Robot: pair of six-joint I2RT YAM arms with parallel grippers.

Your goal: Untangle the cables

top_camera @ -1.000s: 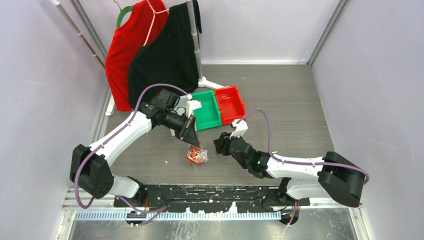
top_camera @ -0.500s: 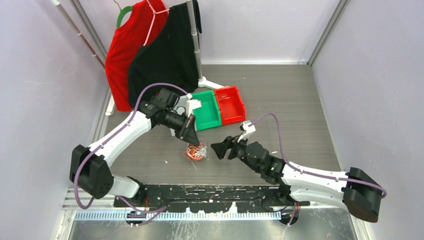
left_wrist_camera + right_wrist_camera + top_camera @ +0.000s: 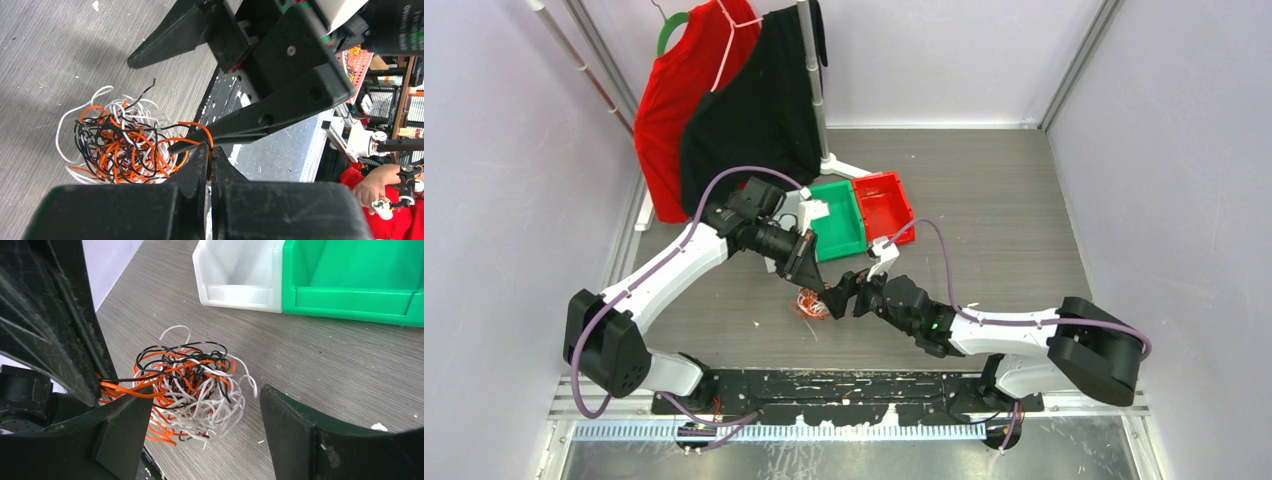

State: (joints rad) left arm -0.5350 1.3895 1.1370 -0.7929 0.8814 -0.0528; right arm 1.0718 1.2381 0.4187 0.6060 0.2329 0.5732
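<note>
Grey wood-grain table, lilac walls, left tool clamped on cables, right tool apart.

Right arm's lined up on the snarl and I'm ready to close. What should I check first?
1. Left gripper shut on orange strand: ok.
2. Right gripper open: ok.
3. Snarled cables between right fingers: ok.
4. Grippers not touching each other: cannot tell, very close.
5. Green bin clear of cables: ok.
6. One free strand to grab: cannot tell.

Robot lab: panel-walled test cell
</note>
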